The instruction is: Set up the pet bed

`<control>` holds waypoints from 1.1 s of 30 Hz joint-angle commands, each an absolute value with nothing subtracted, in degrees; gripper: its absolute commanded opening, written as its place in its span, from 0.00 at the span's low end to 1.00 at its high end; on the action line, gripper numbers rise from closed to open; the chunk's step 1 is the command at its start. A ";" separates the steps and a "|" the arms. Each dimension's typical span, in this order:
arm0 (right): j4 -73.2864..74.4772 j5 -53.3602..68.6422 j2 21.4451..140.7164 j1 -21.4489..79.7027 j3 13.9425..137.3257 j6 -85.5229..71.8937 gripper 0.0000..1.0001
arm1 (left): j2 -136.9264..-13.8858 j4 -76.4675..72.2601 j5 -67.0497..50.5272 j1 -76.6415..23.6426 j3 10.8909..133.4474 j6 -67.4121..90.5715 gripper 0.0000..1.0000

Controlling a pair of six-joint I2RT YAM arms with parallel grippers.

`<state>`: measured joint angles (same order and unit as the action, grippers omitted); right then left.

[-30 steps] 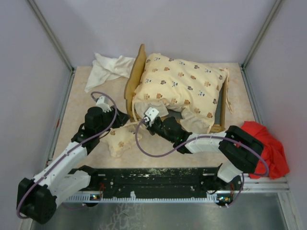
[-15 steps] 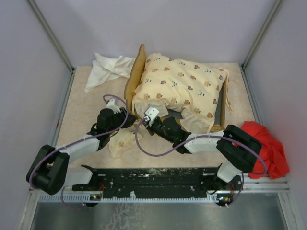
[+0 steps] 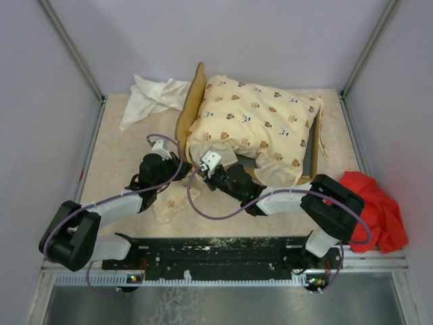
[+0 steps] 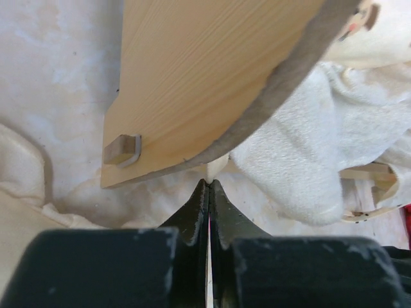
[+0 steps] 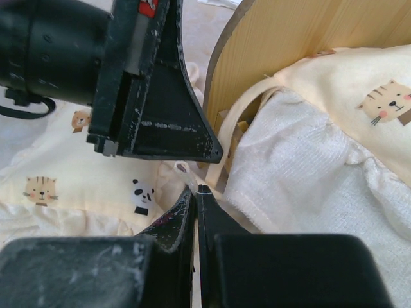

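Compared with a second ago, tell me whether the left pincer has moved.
Yes. In the overhead view the left pincer has slid right, closing in on the near end of the wooden headboard, and it has shut.

This is a robotics lab test cell. The table (image 3: 115,145) is boxed in by plain pale walls (image 3: 223,34), with metal struts (image 3: 71,47) rising from its far corners. A left arm (image 3: 111,206) and a right arm (image 3: 284,198) are bolted to a black rail (image 3: 223,254) along its near edge. Purple cables (image 3: 206,215) loop off them, and bare sheet metal (image 3: 223,305) lies in front. A bed (image 3: 193,95), a white cloth (image 3: 152,98) and a red cloth (image 3: 379,203) lie on the table inside this box.
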<state>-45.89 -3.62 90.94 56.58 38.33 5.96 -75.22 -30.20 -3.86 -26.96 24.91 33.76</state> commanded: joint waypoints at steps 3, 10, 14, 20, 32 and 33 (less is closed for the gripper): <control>-47.30 -3.88 92.81 55.62 41.82 6.86 0.00 | -69.67 -28.50 -1.89 -27.55 23.63 33.79 0.00; -43.71 -4.31 96.76 54.80 45.12 8.47 0.00 | -64.36 -24.90 -0.39 -27.55 22.14 34.52 0.00; -41.00 -4.13 100.74 53.50 50.14 9.16 0.00 | -61.93 -24.12 -0.50 -27.51 21.24 35.42 0.00; -39.25 -3.12 104.79 52.48 55.19 10.69 0.00 | -61.65 -23.73 -0.80 -27.53 21.41 35.60 0.00; -43.62 3.91 108.57 52.41 57.94 18.37 0.00 | -58.89 -23.06 -0.67 -27.51 19.99 36.16 0.00; -44.16 4.64 108.74 52.40 58.00 19.25 0.00 | -58.97 -22.89 -0.74 -27.59 20.23 36.19 0.00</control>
<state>-38.37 1.02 108.42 52.73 54.87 14.90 -59.55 -23.31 -0.80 -27.29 20.67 36.29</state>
